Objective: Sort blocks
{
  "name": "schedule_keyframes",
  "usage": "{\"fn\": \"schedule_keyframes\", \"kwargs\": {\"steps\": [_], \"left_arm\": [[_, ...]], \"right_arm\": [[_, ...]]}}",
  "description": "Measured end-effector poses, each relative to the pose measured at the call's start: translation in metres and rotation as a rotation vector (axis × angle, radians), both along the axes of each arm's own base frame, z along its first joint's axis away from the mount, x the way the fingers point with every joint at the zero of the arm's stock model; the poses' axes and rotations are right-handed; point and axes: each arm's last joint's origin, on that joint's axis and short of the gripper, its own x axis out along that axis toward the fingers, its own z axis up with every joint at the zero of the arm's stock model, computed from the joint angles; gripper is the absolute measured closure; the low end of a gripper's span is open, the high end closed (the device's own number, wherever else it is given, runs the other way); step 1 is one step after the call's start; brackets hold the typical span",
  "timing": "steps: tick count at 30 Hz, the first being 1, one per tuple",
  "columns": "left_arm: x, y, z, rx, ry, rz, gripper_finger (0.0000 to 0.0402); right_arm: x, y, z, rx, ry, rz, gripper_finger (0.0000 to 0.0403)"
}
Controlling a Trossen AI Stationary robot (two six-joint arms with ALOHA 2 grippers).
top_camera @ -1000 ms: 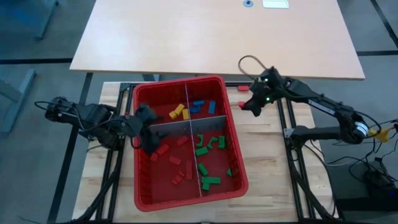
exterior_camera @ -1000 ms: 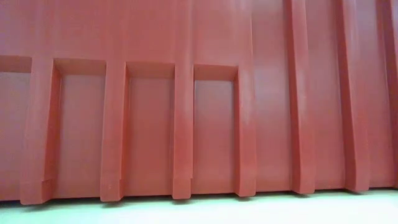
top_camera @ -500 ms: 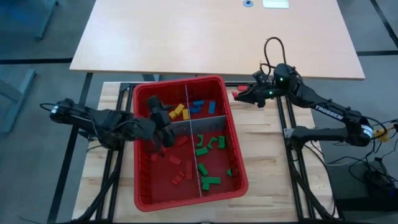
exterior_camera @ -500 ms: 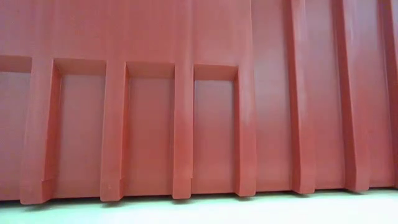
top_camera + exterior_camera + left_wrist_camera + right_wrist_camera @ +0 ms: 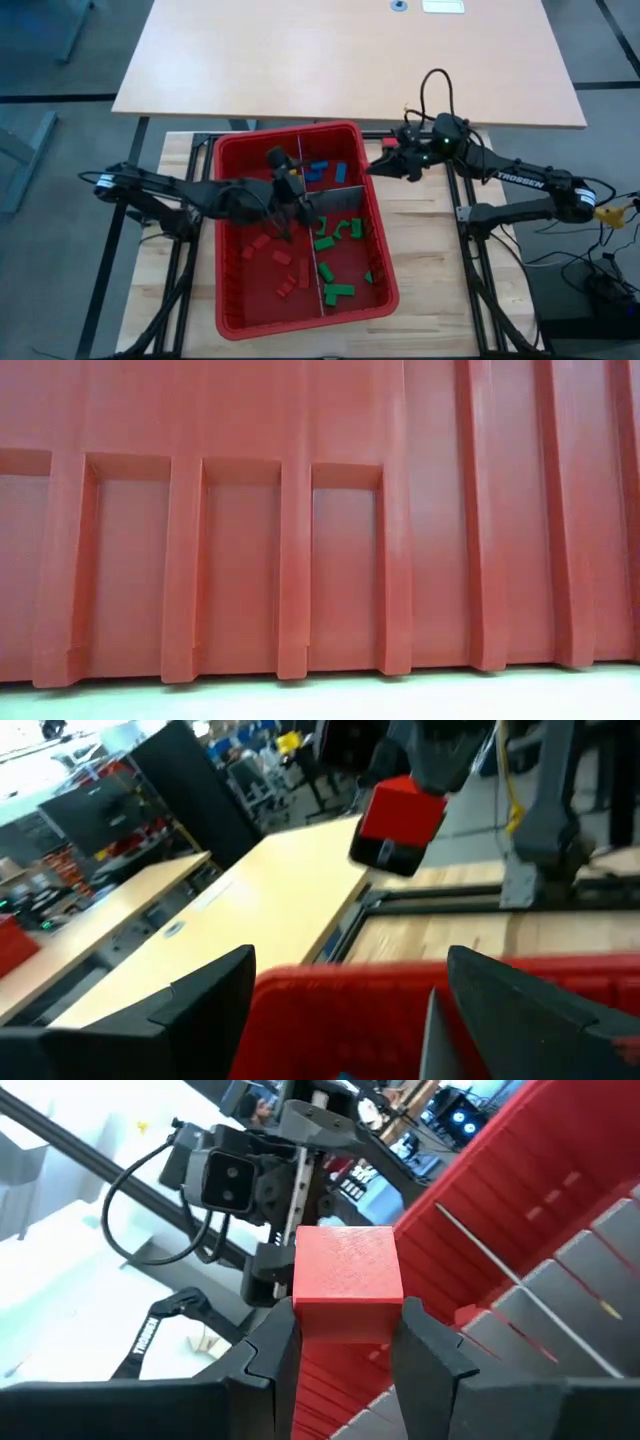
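High view: white lettering reading "TROSSEN" runs along the forearm of the dark right arm (image 5: 520, 180). That arm reaches in from the right, its right gripper (image 5: 385, 166) hovering just outside the far right rim of the big red plastic bin (image 5: 230, 290), carrying a small red rectangular block (image 5: 380, 163). The dark left arm (image 5: 170, 192) stretches across from the left, over the bin's left wall, and its left gripper (image 5: 290, 195) sits at the centre where the flat grey slotted divider panels (image 5: 335, 198) cross. In the far right compartment lie small blue blocks (image 5: 325, 170); a small yellow block (image 5: 294, 183) shows beside the left gripper. Small red blocks (image 5: 283, 258) are scattered in the near left compartment, small green blocks (image 5: 335, 235) in the near right one, lying flat at mixed angles.

Low view: only the ribbed red outer wall of the bin (image 5: 320, 520) fills the picture.

Left wrist view: the left gripper's two dark fingers (image 5: 210, 995) stand apart with nothing between them, above the bin's red rim (image 5: 350, 995). Beyond, the right gripper carries the red block (image 5: 400, 808) over the wooden table (image 5: 450, 935).

Right wrist view: the right gripper's fingers (image 5: 275, 1342) clamp the red block (image 5: 347, 1285) from both sides, its long axis running out from between the fingers, its square end face forward.
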Motion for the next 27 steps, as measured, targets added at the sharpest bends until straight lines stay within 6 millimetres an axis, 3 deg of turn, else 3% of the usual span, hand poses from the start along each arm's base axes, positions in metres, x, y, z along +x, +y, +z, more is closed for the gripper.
{"fn": "schedule_keyframes", "kwargs": {"steps": [11,27], "left_arm": [[0.037,-0.009,-0.01,0.02,-0.156,-0.075,0.0066],[0.061,-0.004,-0.023,-0.004,-0.257,-0.087,0.0047]], "right_arm": [[0.006,0.01,0.0,0.011,-0.01,0.035,0.0296],[0.006,0.01,0.0,0.026,-0.006,0.037,0.0297]]}}
